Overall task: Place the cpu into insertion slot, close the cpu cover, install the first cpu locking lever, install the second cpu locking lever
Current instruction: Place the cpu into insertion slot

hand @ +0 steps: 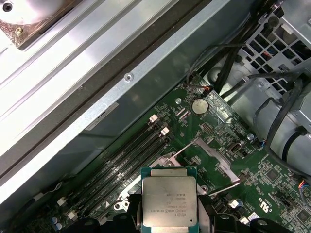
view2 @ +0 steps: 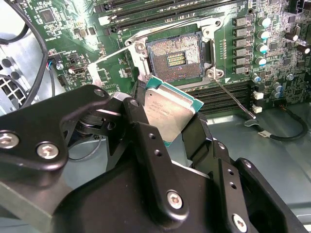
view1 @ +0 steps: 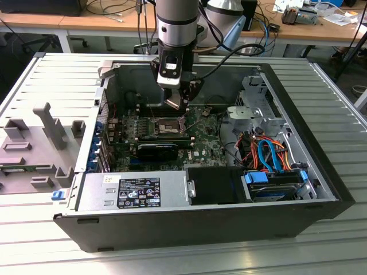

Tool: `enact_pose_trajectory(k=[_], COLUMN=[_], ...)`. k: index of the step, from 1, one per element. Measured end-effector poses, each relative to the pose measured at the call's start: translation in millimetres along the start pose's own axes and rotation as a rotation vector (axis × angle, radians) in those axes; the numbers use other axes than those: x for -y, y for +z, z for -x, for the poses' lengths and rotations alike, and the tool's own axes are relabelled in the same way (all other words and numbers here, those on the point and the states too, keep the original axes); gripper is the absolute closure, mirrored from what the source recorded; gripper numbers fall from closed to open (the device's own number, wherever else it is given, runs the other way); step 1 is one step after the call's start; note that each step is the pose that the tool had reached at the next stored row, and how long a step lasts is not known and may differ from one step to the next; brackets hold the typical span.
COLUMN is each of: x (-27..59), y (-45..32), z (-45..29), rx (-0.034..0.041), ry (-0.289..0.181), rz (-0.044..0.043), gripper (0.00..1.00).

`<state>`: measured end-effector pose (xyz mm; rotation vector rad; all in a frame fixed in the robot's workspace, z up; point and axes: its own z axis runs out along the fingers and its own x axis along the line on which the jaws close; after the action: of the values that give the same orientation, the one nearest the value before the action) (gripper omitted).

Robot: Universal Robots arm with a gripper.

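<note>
- The gripper (view2: 167,124) is clamped on the cpu (view2: 170,109). It pinches two opposite edges, with the silvery top turned toward the second wrist view. I judge this grip leaves the underside free to meet the socket.
- The cpu hangs above and just beside the insertion slot (view2: 176,57), apart from it. The slot's dark pin field lies bare, with nothing seated in it.
- The cpu cover (hand: 216,156) appears swung up off the insertion slot, which leaves the opening free.
- One locking lever (view2: 233,98) juts out from the slot's corner nearest the chip. The other locking lever (view2: 114,53) sticks out from the far side. Both are unlatched.
- Memory slots (view2: 146,13) run alongside the insertion slot, and a long black card (view1: 157,150) lies just beside it.
- The nearer lever is the likeliest thing to snag on.
</note>
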<state>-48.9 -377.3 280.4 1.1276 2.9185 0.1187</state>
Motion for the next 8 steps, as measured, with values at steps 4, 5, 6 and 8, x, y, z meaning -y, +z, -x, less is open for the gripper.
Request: enact_pose_trajectory(k=[4,5,6,8], x=[0.0,0.0,0.0,0.0], y=[0.1,0.1,0.1,0.2], z=[0.0,0.0,0.0,0.0], rx=[0.0002,0.0003,0.0004,0.0005], ry=[0.003,0.004,0.005,0.006], rz=[0.0001,0.0001,0.0001,0.0002], gripper=[0.46,0.46,0.46,0.46])
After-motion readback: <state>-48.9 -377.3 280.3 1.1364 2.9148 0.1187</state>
